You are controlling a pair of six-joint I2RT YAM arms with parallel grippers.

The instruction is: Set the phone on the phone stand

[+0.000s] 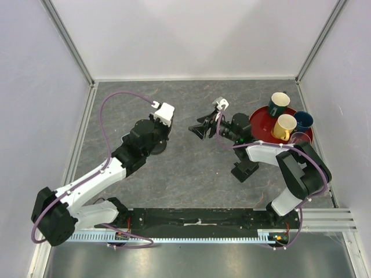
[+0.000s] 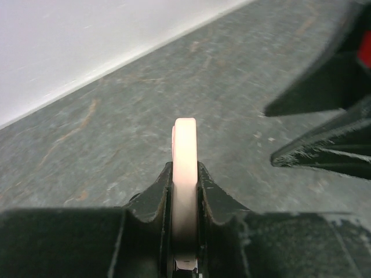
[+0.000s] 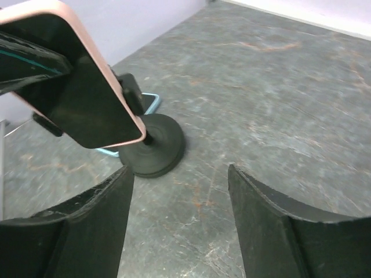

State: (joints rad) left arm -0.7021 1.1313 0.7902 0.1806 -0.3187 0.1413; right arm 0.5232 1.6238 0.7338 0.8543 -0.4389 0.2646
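Pinching phone (image 2: 185,139) edge-on, left tool (image 2: 184,172) outstretched

Grey stone-look tabletop (image 1: 191,98), pale lilac walls (image 1: 191,35) w/ alu corner rails (image 1: 68,40).

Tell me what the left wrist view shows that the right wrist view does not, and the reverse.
Only the left wrist view: the phone seen edge-on, and the tips of the right pincer from outside. Only the right wrist view: the phone's dark screen, the phone stand with its disc base, a light-blue phone behind it. Both: the pink phone held by the left pincer, and the grey table.
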